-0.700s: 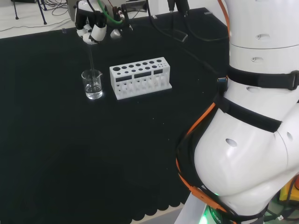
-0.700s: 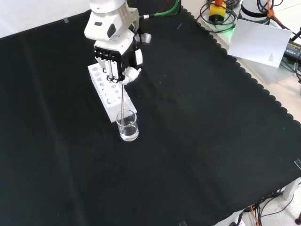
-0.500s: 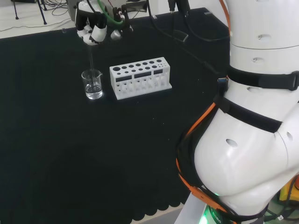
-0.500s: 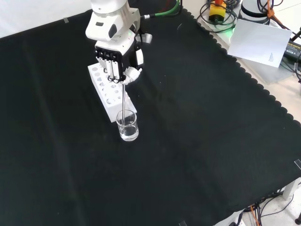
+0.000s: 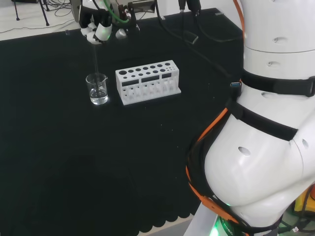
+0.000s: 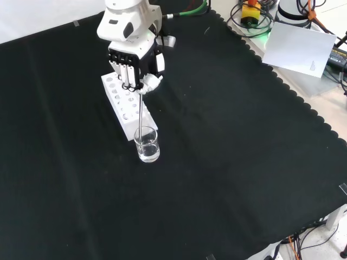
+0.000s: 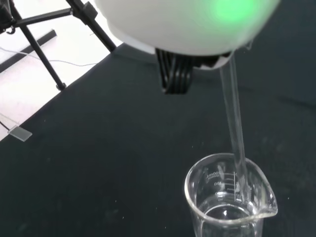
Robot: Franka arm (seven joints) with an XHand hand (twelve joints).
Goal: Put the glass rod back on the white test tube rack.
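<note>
Robot hand (image 6: 133,62) pinching glass rod (image 6: 141,111), lower end inside beaker (image 6: 147,145)

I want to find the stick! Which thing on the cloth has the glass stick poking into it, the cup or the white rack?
The small clear glass beaker: the thin glass rod, held by the hand, dips into it. The white test tube rack stands beside it.

We take this for a robotics lab set up for chemistry-style handling. We see a worktop (image 6: 244,162) draped in black cloth with a scalloped edge, and on it a white test tube rack (image 5: 148,81) and a clear graduated beaker (image 5: 97,88). Cables (image 6: 250,20) and electronic gear crowd the far edge, a sheet of paper (image 6: 301,46) lies beside them, and black tripod legs (image 7: 47,39) stand on the pale floor.
</note>
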